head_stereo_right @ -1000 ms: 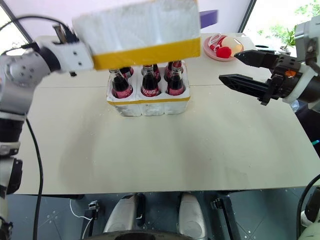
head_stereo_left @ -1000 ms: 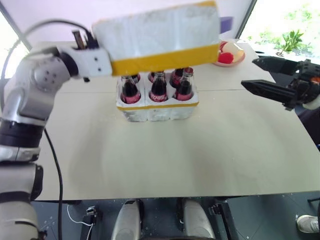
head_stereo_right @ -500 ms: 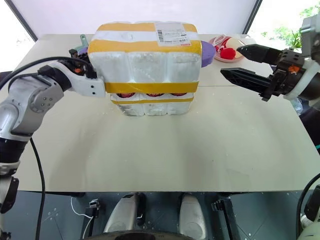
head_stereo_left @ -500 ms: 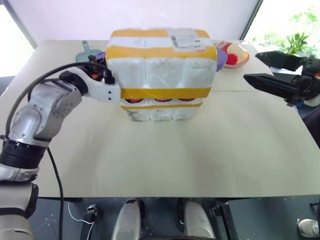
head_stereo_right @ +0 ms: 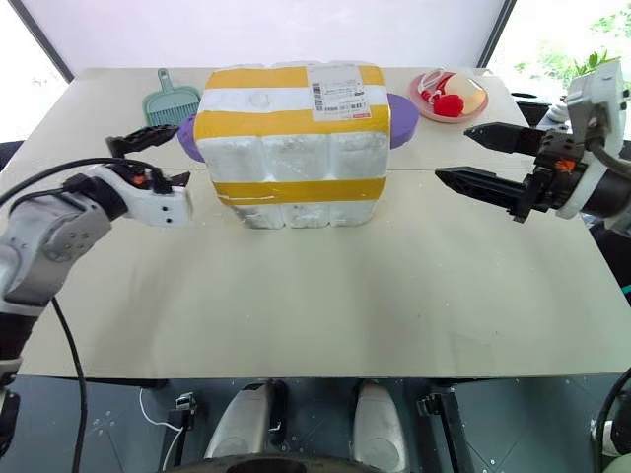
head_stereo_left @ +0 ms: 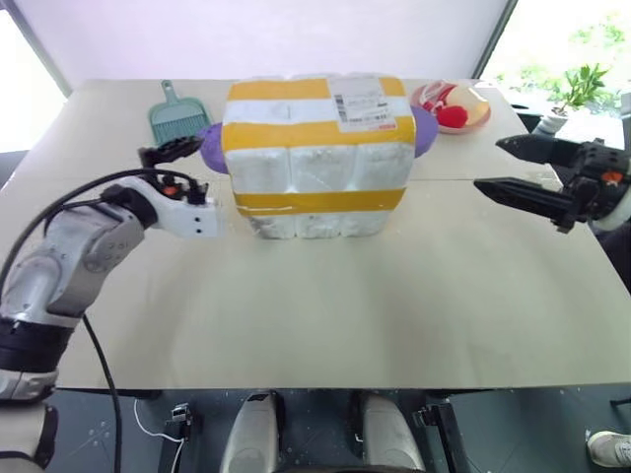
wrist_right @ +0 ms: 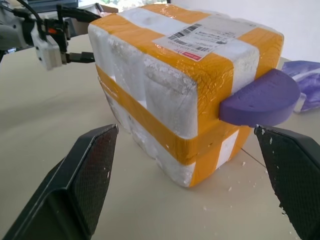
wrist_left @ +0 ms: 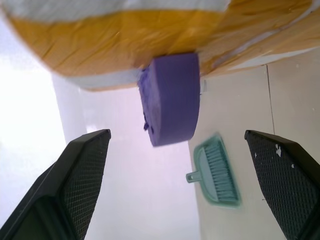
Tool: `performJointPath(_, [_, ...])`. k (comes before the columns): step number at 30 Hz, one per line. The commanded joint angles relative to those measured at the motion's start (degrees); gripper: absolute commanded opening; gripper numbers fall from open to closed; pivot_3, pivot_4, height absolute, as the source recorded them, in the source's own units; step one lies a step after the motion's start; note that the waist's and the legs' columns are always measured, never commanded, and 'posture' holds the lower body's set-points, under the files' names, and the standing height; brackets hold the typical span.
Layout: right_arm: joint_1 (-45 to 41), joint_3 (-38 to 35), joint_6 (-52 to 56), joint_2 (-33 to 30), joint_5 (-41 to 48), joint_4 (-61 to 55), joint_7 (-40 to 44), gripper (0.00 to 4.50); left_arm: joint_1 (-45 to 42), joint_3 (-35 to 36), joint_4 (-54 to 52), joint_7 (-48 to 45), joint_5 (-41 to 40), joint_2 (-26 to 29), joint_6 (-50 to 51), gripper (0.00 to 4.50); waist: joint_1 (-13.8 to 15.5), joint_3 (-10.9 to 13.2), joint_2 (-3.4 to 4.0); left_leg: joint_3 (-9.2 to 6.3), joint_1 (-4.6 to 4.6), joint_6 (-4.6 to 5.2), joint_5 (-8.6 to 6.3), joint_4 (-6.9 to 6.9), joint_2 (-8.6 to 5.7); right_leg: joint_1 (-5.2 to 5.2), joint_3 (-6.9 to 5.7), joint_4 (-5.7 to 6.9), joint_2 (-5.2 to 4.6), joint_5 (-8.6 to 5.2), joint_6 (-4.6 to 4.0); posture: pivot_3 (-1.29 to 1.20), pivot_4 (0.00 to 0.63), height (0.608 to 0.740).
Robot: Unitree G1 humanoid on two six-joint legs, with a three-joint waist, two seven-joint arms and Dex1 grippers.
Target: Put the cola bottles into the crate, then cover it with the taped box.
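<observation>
The taped box (head_stereo_left: 315, 148), white foam with wide yellow bands and a shipping label on top, stands upright in the middle of the table over the crate. Only the crate's low white foam base (head_stereo_left: 311, 226) shows, under the lower yellow band. The cola bottles are hidden beneath the box. My left gripper (head_stereo_right: 160, 161) is open and empty, just left of the box and apart from it. To the right of the box, my right gripper (head_stereo_right: 454, 155) is open with nothing between its fingers (wrist_right: 75, 185), pointing toward the box's side.
Two purple rounded handles are fixed to the box, one on each side. A green dustpan (head_stereo_left: 175, 113) lies at the back left. A pink plate (head_stereo_left: 454, 106) with red and yellow items sits at the back right.
The taped box has come down fully over the crate and the bottles no longer show. My left gripper has opened, let go of the box and drawn back to its left.
</observation>
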Motion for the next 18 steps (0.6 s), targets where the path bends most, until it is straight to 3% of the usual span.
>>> performJointPath(1, [1.1,-2.4,-1.4,-1.6,-0.8,-1.0,1.3,4.5,7.4,8.5,-4.2,-9.8,-19.5,0.0,2.8,4.46,0.0,0.0,0.02,0.0,0.01,0.0,0.0,0.0,0.0,0.0,0.0,0.01,0.0,0.0,0.0,0.0,0.15,0.736])
performJointPath(3, [1.8,-2.3,-1.7,-1.9,-1.2,-0.9,1.9,4.5,11.8,12.9,-6.8,-18.2,-33.0,-0.1,10.7,4.46,0.0,0.0,0.02,0.0,0.02,0.0,0.0,0.0,0.02,0.0,0.0,0.02,0.0,0.0,-0.01,0.0,0.15,0.736])
performJointPath(6, [2.0,-1.4,-1.8,-2.1,-1.9,-0.6,2.6,4.5,10.3,23.7,-8.0,-29.6,-66.0,3.3,47.0,4.46,0.3,0.0,-0.07,-0.03,0.01,0.0,0.0,0.02,0.03,0.02,-0.03,0.04,0.0,0.0,-0.02,0.0,0.15,0.736])
performJointPath(8, [1.3,0.2,-2.4,-1.7,-3.0,0.0,2.7,4.5,6.2,27.3,-4.6,-34.7,-76.5,8.2,59.8,4.46,0.2,0.0,-0.09,-0.13,0.02,-0.02,0.01,0.07,0.04,0.06,-0.09,0.08,0.02,0.0,-0.02,0.0,0.15,0.736])
performJointPath(13, [-1.8,3.8,-2.7,-0.5,-4.0,1.3,2.6,4.5,1.1,28.3,-1.8,-42.8,-83.1,14.4,66.5,4.46,-0.1,0.0,0.02,-0.09,0.07,-0.01,0.0,0.03,-0.02,0.13,-0.05,0.0,0.0,-0.01,-0.01,0.0,0.15,0.736])
performJointPath(18, [-4.5,6.9,-3.3,1.0,-4.6,2.1,3.1,4.5,0.0,22.9,-1.1,-47.0,-77.2,17.6,61.3,4.46,-0.4,0.0,0.06,-0.09,0.1,-0.01,0.0,-0.05,0.0,0.1,-0.05,0.0,0.05,-0.02,-0.03,0.0,0.15,0.736])
